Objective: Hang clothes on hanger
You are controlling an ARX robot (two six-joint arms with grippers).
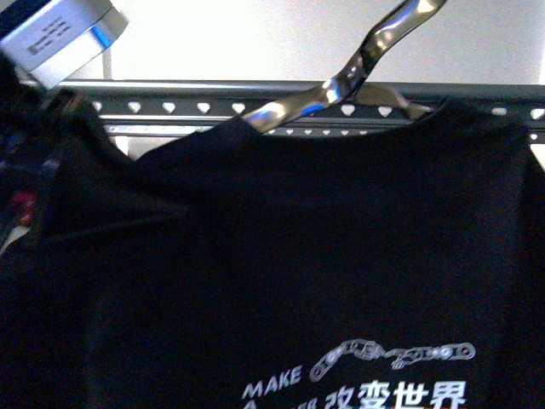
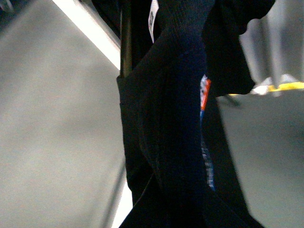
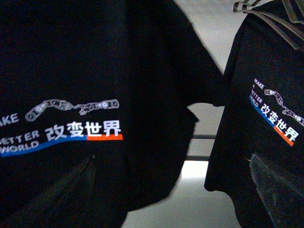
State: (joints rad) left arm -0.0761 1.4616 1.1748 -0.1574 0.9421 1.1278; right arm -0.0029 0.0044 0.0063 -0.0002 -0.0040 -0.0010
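The black T-shirt [image 1: 324,256] fills the front view, its white "MAKE" lettering and robot-arm graphic [image 1: 392,356] low down. Its top edge hangs at the grey rack rail [image 1: 204,106] with heart-shaped holes. A chrome hook [image 1: 366,55] crosses above the collar. My left gripper [image 2: 175,204] is shut on a bunched fold of the black T-shirt [image 2: 166,118], and the cloth hides its fingers. My right gripper [image 3: 171,199] is open and empty, its dark fingers [image 3: 280,185] apart, facing the shirt's printed front [image 3: 95,85].
A second black T-shirt with the same print [image 3: 270,118] hangs on a wire hanger beside the first in the right wrist view, with a gap between them. A silver-grey arm part [image 1: 60,34] sits at the front view's top left. Black cloth shows below.
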